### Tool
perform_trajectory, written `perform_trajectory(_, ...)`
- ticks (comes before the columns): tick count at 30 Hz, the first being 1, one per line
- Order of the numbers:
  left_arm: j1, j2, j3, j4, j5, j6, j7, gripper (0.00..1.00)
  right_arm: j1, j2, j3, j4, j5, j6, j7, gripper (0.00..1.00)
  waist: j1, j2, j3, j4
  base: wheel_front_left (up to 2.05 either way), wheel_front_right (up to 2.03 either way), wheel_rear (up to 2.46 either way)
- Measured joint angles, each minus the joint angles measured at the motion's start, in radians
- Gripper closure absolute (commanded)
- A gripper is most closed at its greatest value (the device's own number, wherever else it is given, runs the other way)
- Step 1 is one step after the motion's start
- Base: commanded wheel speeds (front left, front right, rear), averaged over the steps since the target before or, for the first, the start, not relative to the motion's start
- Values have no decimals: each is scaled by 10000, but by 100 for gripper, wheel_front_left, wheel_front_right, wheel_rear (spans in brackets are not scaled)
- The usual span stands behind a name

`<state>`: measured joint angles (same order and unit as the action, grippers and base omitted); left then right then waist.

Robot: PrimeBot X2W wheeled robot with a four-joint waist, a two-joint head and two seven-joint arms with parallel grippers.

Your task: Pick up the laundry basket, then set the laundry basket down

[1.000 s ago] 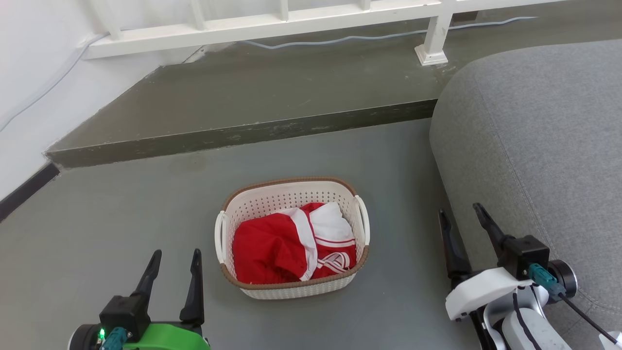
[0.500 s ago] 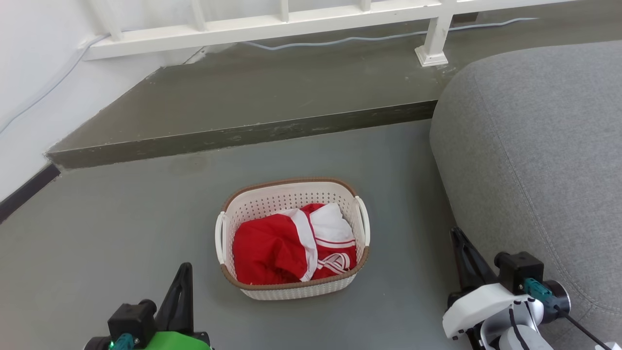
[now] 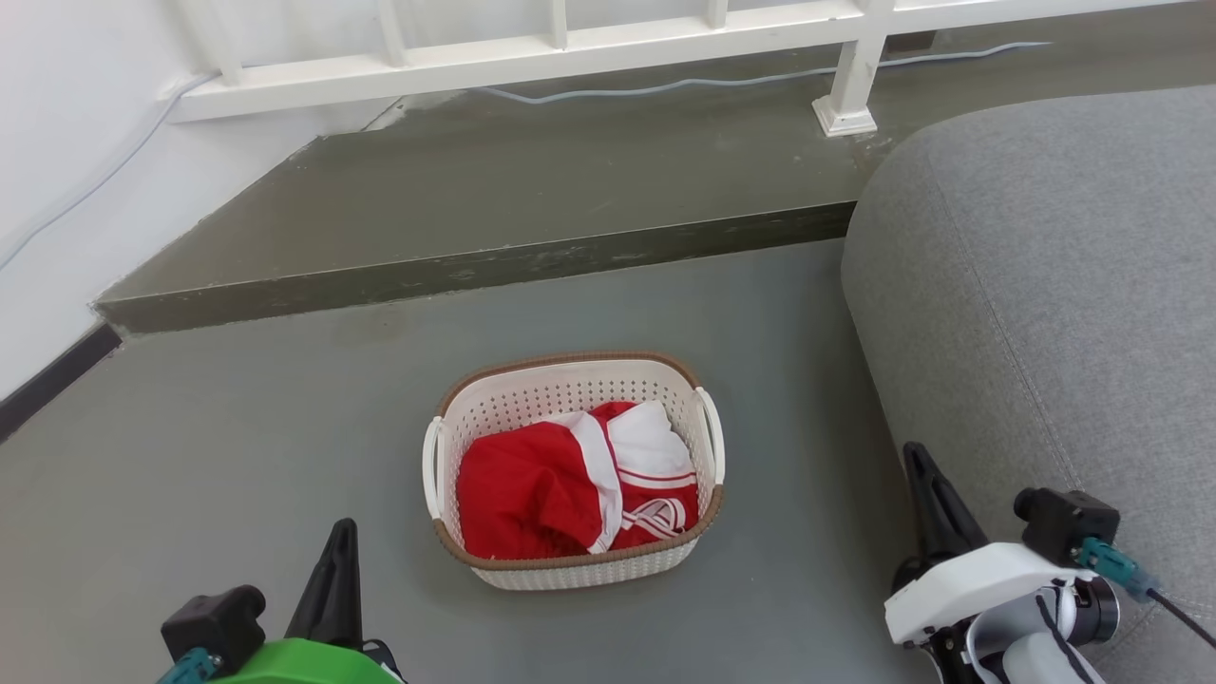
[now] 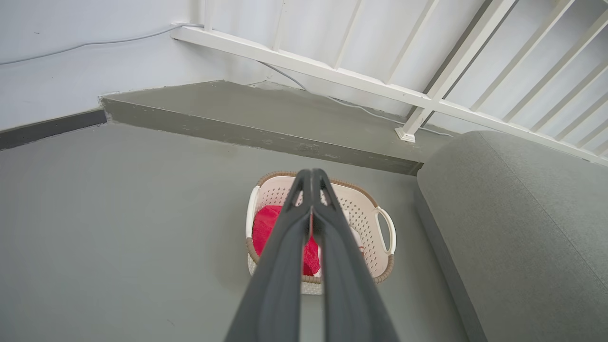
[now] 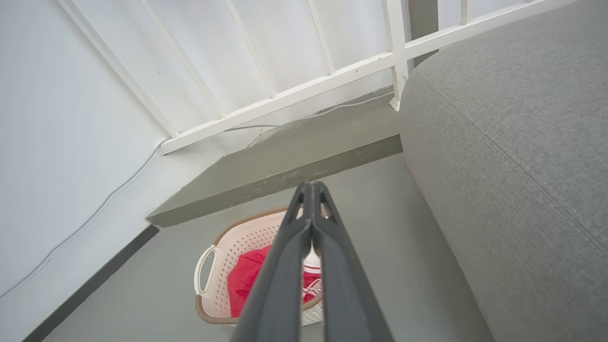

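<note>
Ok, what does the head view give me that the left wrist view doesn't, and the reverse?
Head view: the right end effector beside the sofa, and the left arm's green cover. Left wrist view: the left end effector, fingertips pressed shut, in line with the laundry basket. Both: that laundry basket on the grey floor, red-and-white clothing inside.

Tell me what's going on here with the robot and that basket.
The robot has set down the laundry basket, which sits on the grey floor beside a grey sofa with red-and-white clothing inside. Nothing is gripping it now. The left gripper and right gripper hang low, one to each side of it, clear of its handles, each with its fingers pressed shut.
</note>
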<state>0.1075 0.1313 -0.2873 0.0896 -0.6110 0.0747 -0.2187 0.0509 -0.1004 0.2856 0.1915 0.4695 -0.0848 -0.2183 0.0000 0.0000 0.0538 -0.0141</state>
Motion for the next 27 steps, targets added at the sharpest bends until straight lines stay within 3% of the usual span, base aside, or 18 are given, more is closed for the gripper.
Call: perform_trajectory(27,-206,-65,865,332,-3244,-453,838,100,-131,-21,-1024,-10,3730,420,800,100,0,0,-143,47,0,0,0)
